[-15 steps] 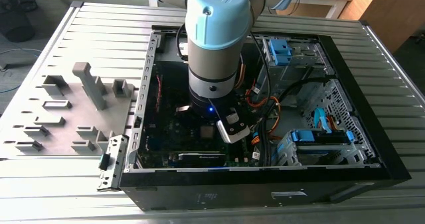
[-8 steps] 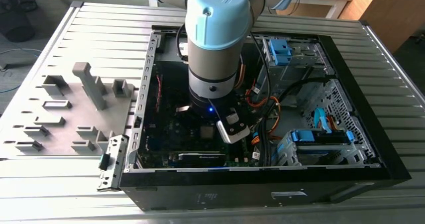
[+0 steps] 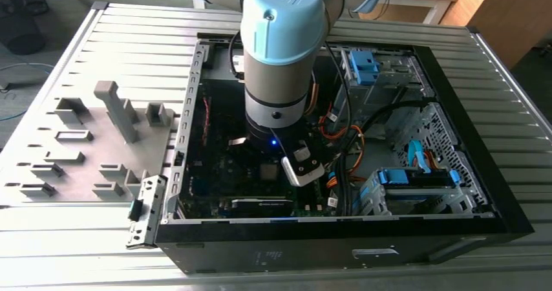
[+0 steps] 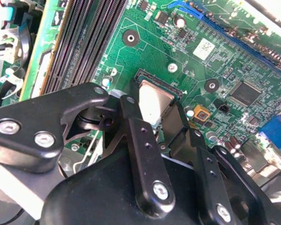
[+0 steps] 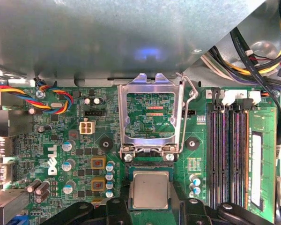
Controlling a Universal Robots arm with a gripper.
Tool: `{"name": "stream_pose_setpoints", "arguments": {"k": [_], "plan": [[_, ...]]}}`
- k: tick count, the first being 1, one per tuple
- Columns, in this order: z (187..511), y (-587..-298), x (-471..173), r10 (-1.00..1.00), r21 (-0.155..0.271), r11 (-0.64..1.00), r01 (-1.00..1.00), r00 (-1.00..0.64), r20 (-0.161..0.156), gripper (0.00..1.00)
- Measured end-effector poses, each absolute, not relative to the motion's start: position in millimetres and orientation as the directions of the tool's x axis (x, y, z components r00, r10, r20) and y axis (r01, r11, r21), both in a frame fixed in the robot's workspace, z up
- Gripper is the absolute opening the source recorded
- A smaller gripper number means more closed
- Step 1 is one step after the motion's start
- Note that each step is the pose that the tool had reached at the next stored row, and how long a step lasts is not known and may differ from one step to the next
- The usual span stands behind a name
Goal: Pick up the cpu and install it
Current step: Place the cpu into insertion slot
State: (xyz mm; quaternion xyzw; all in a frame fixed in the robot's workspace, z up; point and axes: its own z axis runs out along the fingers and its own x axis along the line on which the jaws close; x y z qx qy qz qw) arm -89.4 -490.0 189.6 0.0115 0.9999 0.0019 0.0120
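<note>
Fingers [image 4: 140, 140] of the gripper [image 4: 155, 110] pinch the cpu [image 4: 154, 99] by two opposite edges, as far as the second wrist view lets me judge, so the flat metal top faces up and no pad covers it. An edge grip suits a chip this thin: it keeps the underside free for the socket.

In the first wrist view the cpu hangs squarely over the black socket, just beside the hinge of the socket frame [image 5: 123, 117]. Whether it is seated or a little above, I cannot tell. The frame is swung open and stands up from the motherboard [image 5: 61, 140], with its thin wire lever [image 5: 189, 98] lifted alongside, and that leaves the socket clear from above.

The cpu is a small square with rounded corners and a dull, brushed silver-grey face. The frame is bright stamped sheet metal, hollow in the middle. The fingers are matt black bars fixed with shiny screws. The motherboard is glossy green and crowded with small parts, with long dark memory slots [image 5: 225, 154] running beside the socket.

In the exterior view the arm [image 3: 276, 58], grey with a pale blue cap, reaches straight down into the open black computer case [image 3: 345, 229] at the frame's centre. The case lies on a ribbed metal table [image 3: 86, 252], and grey plastic blocks [image 3: 116, 110] stand at the exterior view's left.
</note>
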Motion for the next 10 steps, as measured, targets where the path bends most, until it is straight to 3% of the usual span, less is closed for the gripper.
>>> {"name": "stream_pose_setpoints", "arguments": {"k": [3, 4, 10], "plan": [[189.2, -489.9, -89.3, 0.023, 0.005, 1.0, 0.023, -0.999, -0.024, 0.45], [189.2, -489.9, -89.4, 0.023, 0.005, 1.0, 0.023, -0.999, -0.024, 0.51], [190.7, -490.0, -89.4, 0.023, 0.004, 1.0, 0.023, -0.999, -0.024, 0.51]]}}
